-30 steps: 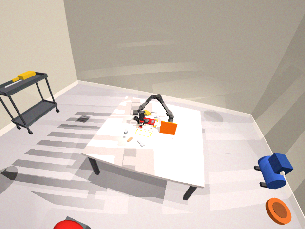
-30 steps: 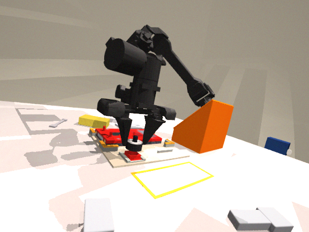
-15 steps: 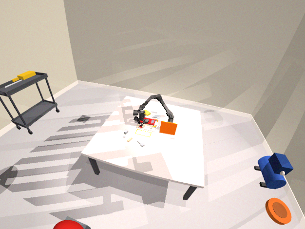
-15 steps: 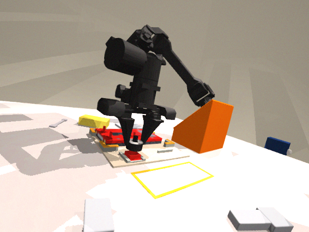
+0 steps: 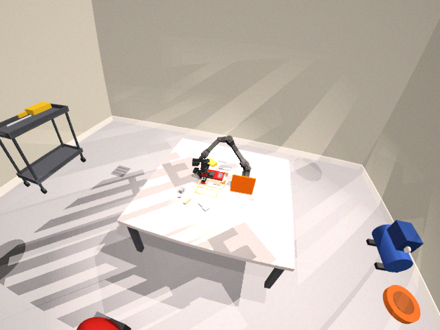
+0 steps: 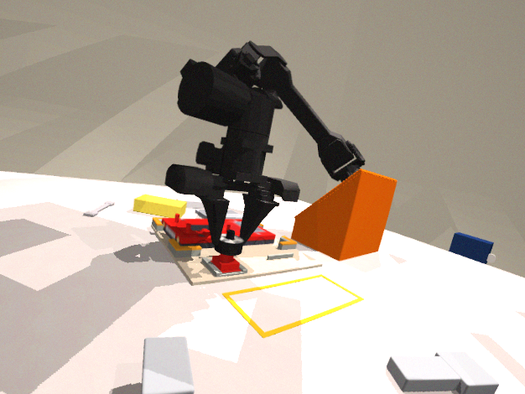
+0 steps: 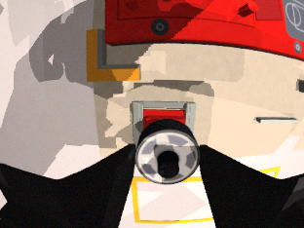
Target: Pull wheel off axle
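Observation:
The wheel (image 6: 229, 244) (image 7: 167, 155) is a small grey disc with a black hub. It sits on the upright axle above a red block (image 6: 224, 262) (image 7: 163, 116) on the tan baseplate (image 6: 254, 267) (image 7: 228, 125). My gripper (image 6: 229, 245) (image 7: 167, 151) (image 5: 203, 178) points straight down, and its two black fingers are shut on the wheel's rim from both sides. The marked area is a yellow outlined rectangle (image 6: 292, 282) (image 7: 134, 199) (image 5: 206, 194) on the white table, just in front of the baseplate. It has nothing in it.
A red panel (image 6: 186, 226) (image 7: 195, 15) lies on the baseplate behind the wheel. An orange wedge block (image 6: 347, 216) (image 5: 242, 184) stands to the right by the arm's base. A yellow block (image 6: 159, 204) lies behind. Grey blocks (image 6: 166, 370) (image 6: 440, 373) lie near the front.

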Controlling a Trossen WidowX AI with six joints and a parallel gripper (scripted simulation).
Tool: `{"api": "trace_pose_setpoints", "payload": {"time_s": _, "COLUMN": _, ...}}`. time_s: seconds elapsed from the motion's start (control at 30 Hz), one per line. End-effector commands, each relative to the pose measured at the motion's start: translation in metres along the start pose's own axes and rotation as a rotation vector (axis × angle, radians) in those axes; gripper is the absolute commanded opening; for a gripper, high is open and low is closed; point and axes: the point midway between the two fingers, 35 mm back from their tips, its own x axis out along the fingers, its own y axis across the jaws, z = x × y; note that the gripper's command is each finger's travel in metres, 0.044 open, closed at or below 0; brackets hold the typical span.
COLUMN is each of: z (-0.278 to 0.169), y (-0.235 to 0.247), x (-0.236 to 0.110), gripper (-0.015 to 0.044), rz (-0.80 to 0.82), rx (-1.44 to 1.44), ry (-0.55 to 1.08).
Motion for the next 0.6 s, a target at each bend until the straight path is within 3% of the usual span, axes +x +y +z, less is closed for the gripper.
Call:
{"api": "trace_pose_setpoints", "payload": {"time_s": 0.0, "z": -0.0003, "y": 0.0, "x": -0.0028, "gripper": 0.0, "rz": 0.001, "rx": 0.001, "ry": 0.001}}
{"api": "trace_pose_setpoints", "payload": {"time_s": 0.57, "z": -0.0004, "y": 0.0002, "x": -0.0084, "gripper": 0.0, "rz": 0.003, "rx": 0.0, "ry": 0.001}}
